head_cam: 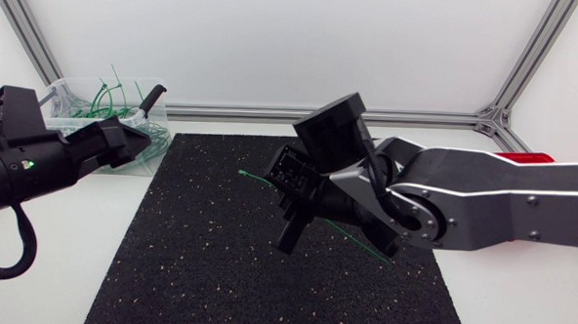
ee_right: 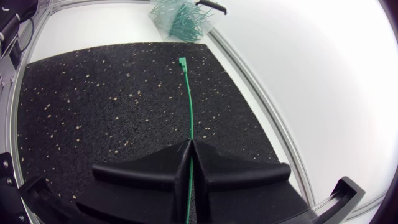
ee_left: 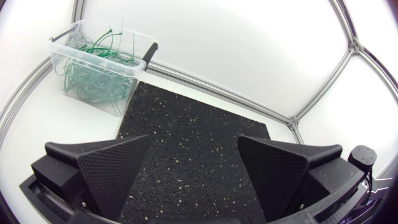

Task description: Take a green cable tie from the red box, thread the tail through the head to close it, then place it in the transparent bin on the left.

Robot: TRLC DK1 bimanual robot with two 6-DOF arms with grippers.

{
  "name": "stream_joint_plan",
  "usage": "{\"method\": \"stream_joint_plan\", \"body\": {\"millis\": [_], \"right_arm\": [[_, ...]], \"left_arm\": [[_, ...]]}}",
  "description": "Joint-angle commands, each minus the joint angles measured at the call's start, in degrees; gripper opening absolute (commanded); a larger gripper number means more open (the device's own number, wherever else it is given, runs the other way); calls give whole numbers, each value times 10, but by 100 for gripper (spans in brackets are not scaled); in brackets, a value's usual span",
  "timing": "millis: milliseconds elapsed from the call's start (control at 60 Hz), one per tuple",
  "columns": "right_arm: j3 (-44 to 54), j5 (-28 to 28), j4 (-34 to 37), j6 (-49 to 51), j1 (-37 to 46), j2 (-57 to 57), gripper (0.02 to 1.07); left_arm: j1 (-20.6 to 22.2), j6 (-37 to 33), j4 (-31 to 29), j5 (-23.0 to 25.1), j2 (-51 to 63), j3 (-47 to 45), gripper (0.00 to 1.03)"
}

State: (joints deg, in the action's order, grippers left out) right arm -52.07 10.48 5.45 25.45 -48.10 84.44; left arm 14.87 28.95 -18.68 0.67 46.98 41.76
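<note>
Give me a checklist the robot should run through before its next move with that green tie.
1. Tie held by right gripper: ok, shut on it.
2. Tie's head free ahead of that gripper: ok.
3. Tie closed into a loop: not ok, it is straight.
4. Left gripper open and empty: ok.
5. Bin in place beside the mat: ok.

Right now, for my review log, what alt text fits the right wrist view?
The right gripper is shut on a green cable tie, whose head end sticks out ahead of it above the black mat. Beyond the mat's far end stands the transparent bin, filled with more green ties.
</note>
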Motion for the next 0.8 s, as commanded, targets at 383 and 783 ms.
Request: {"method": "stream_joint_plan", "body": {"millis": [383,783], "right_arm": [[61,82,-57,-21,-14,-134,8],[58,169,-72,-4,-66,-143,8]], "left_arm": [[169,120,-111,-30,94,160,96],[244,205,-213,-30,190,290,89]]}}
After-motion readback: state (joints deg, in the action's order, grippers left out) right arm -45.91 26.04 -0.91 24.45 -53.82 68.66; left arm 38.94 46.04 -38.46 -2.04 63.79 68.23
